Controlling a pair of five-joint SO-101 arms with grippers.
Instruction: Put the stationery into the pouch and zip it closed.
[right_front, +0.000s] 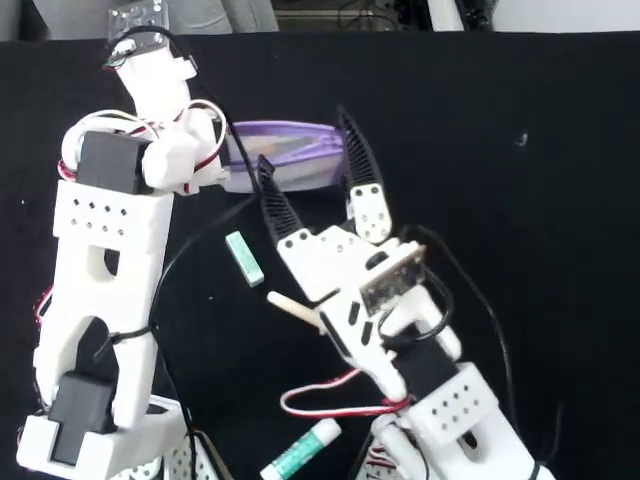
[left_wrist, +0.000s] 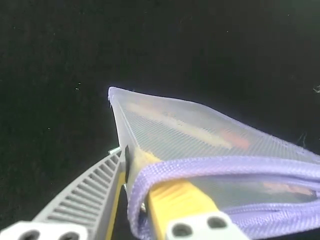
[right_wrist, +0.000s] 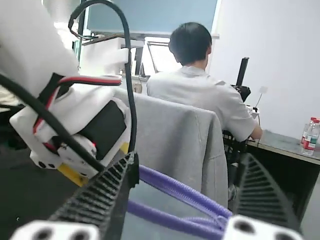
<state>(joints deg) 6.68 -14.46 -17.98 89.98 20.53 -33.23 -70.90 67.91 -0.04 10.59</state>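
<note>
**High view**
- Left gripper (right_front: 222, 168): at the pouch's near end. The arm's own body hides the fingers here.
- Pouch (right_front: 312, 160): lilac mesh, held above the table between the two claws.
- Right gripper (right_front: 303, 140): black fingers spread wide, one on each side of the pouch's other end.
- Eraser (right_front: 244, 257): teal, on the cloth just behind the right claw's nearer finger, outside the pouch.
- Cream stick (right_front: 293, 308): beside the right claw's base, outside the pouch.
- Glue stick (right_front: 300, 450): well behind both claws, near the arm bases.

**Left wrist view**
- Left gripper (left_wrist: 136, 172): pinching the pouch (left_wrist: 200, 135) at its purple zip edge. Blurred orange shapes show through the mesh.

**Right wrist view**
- Right gripper (right_wrist: 190, 160): fingers apart, with the purple rim of the pouch (right_wrist: 175, 187) running between them and not clamped.

**Step, as judged:** filling is unfinished, since three items lie outside.

**Next move, as judged:** the left claw holds the mouth steady while the right draws back to the eraser, the nearest item. Zipping comes last.
</note>
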